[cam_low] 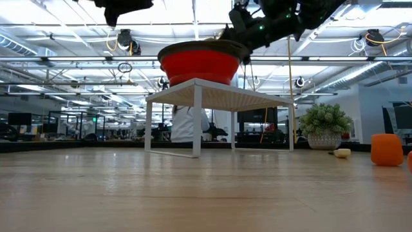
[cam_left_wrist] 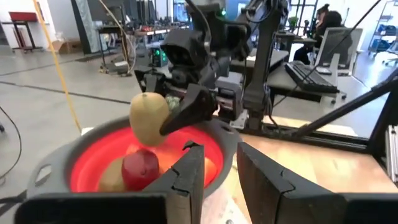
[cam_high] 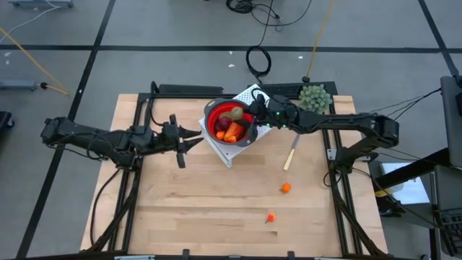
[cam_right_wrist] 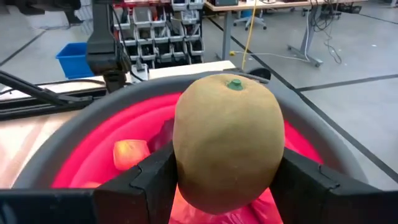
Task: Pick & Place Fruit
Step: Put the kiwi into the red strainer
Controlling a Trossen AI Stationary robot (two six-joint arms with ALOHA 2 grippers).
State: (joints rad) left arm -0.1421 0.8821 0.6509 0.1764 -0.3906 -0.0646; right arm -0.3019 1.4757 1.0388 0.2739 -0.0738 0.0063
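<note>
Fruit: brown oval piece clamped across its belly by the right claw, hanging over the red bowl at the worktop's twelve o'clock. Matte, faintly fuzzy-looking skin, green stub on top, egg-shaped; probably a light, hollow, rigid toy, so no crushing worry, but rounded flanks could squirt out of flat pads. Best gripped at the widest girth, as now. Already in the bowl: a dark red ball, smooth and glossy, plus orange and yellowish pieces. Bowl itself bright red inside with a grey rim, looks like soft collapsible plastic, perched on a white perforated stand. Left claw waiting at nine o'clock of the bowl, fingers part-way apart, holding nothing. Still out on bare wood toward five o'clock: two tiny orange bits, small and likely to roll. Pale-handled knife lying at four o'clock of the bowl, green bushy plant at two o'clock.
</note>
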